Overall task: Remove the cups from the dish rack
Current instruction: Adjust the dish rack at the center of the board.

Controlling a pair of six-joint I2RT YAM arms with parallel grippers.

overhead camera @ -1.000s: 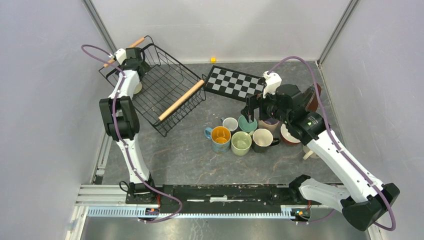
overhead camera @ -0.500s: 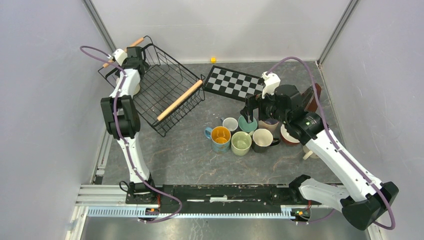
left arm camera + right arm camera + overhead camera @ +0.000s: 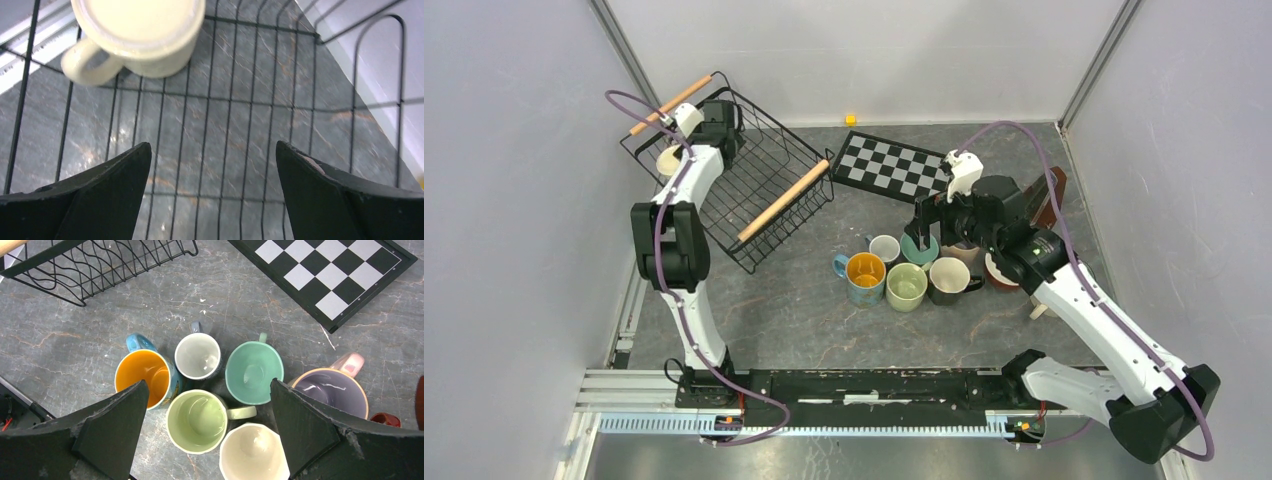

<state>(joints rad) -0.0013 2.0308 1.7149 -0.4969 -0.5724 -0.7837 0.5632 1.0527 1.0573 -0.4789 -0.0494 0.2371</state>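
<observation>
Dish rack (image 3: 749,170) holds one cream mug (image 3: 137,35), upside down in the far-left corner, with its handle toward the left finger's side. Several mugs are out on the table (image 3: 60,340), clustered tight, including blue/yellow mug (image 3: 145,371), white mug (image 3: 197,356), teal mug (image 3: 254,371), light green mug (image 3: 197,420), cream-inside mug (image 3: 252,450), pink mug (image 3: 327,392), dark red mug. Checkered board (image 3: 327,272) sits beyond them.

Left arm reaches into the rack. Left gripper (image 3: 212,150) points down over bare wire, jaws spread wide, empty, mug just ahead of the fingertips. Right gripper (image 3: 208,385) hangs above the cluster, jaws wide, holding nothing.
</observation>
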